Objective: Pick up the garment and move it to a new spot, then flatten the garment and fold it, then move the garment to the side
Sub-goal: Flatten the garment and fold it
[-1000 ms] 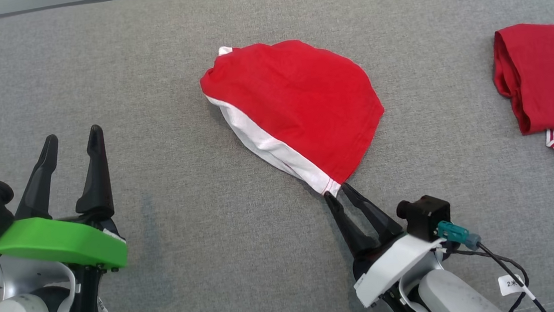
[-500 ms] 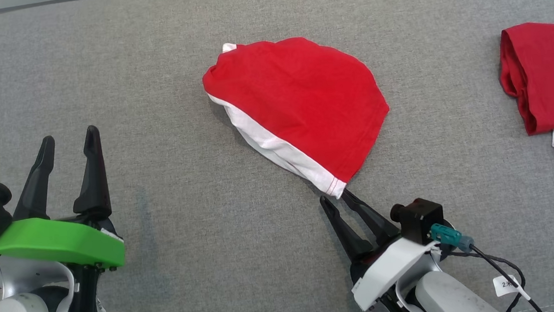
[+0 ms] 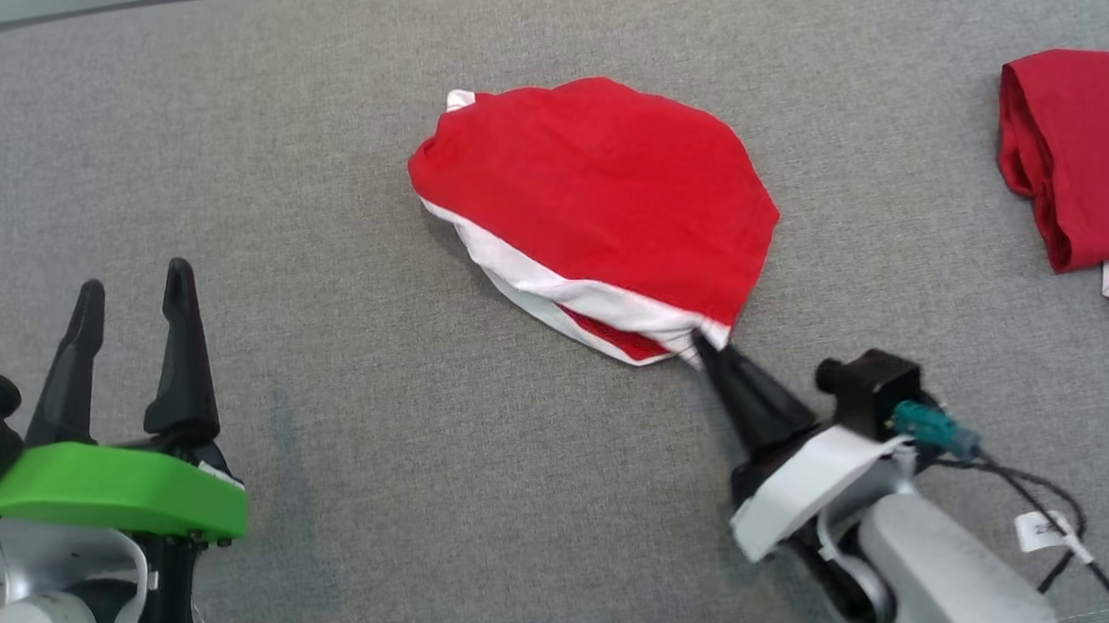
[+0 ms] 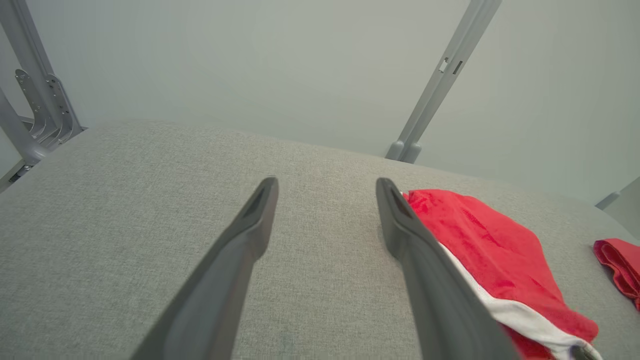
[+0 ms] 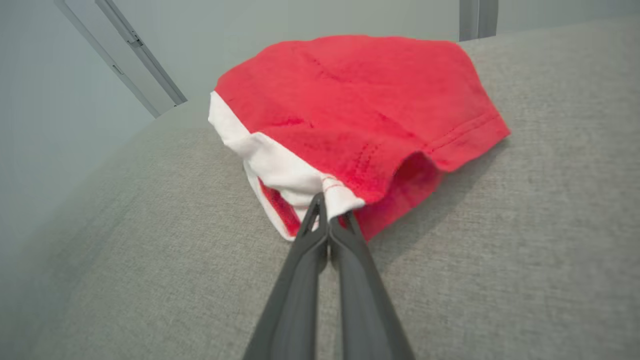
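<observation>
**Item:** red fabric garment with a white band [image 3: 605,197], rounded and dome-like in outline. It lies on the grey fabric-covered bench [image 3: 297,123] near the middle of the head view, a little toward 12 o'clock.

**Surface:** bright red and mostly smooth, with faint creases. A stitched hem runs along the 4 o'clock edge.

**Trim:** a broad white band follows the 7 o'clock edge, from a small white tab at 11 o'clock down to the corner at 5 o'clock. Red stitch lines cross the band's end.

**Condition:** the 5 o'clock corner is raised and the layers are parted, showing a red inner face beneath the band.

**Right gripper** [image 3: 708,346]: at 5 o'clock of the garment, fingers closed together and pinching the white corner of the band.

**Left gripper** [image 3: 127,299]: at 8 o'clock of the head view, well apart from the garment. Its fingers are spread wide and hold nothing.

**Also present:** darker red folded garment [image 3: 1093,154] at the 3 o'clock edge, well apart, with a red-and-white striped piece at its 5 o'clock corner.
</observation>
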### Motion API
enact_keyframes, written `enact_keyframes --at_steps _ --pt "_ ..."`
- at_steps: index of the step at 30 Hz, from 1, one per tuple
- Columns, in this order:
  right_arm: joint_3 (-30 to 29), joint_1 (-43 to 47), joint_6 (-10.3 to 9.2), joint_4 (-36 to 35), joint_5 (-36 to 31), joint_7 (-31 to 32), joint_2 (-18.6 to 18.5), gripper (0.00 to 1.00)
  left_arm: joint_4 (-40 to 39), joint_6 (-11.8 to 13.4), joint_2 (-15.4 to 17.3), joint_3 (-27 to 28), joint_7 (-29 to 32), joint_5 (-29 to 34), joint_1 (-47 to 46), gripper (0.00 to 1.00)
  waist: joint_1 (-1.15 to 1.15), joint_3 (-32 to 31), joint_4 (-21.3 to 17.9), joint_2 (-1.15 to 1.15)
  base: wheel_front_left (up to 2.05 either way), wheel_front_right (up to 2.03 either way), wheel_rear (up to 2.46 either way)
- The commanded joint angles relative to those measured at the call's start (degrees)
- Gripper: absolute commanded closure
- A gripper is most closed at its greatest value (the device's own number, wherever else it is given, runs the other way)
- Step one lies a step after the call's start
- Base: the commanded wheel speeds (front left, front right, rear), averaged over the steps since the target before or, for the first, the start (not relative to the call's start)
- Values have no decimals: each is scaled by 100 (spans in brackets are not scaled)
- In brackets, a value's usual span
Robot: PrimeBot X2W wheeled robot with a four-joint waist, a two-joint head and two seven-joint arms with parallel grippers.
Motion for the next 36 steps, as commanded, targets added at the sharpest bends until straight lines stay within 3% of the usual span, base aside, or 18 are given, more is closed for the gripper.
enact_keyframes --at_steps 1,3,7,12,20,29,36 --pt "-216 -28 -2 14 -102 -14 -210 100 36 25 -24 0 -49 -56 171 0 0 -129 -69 0 0 0 0" --pt "-357 -17 -3 -9 -133 43 -365 100 55 23 -46 -16 -64 -63 213 0 0 -186 -89 0 0 0 0" --pt "-877 -23 -3 -196 -234 390 -1141 100 250 -34 -144 -107 -195 -99 452 0 0 -478 -153 0 0 0 0" --pt "-1290 62 -1 -348 0 1001 -1847 100 627 -152 -380 -279 -468 -141 793 0 0 -876 -147 0 0 0 0" --pt "-1534 84 -2 -27 166 1601 -2658 100 1476 -553 -761 -626 -915 -217 1149 0 0 -1383 116 0 0 0 0" --pt "-1613 26 -3 920 -111 1627 -2996 100 2410 -1025 -1001 -950 -1359 -115 1230 0 0 -1761 427 0 0 0 0" --pt "-1412 -90 -2 1495 -276 1297 -2812 100 2838 -1270 -1233 -1229 -1355 -77 927 0 0 -1789 534 0 0 0 0"
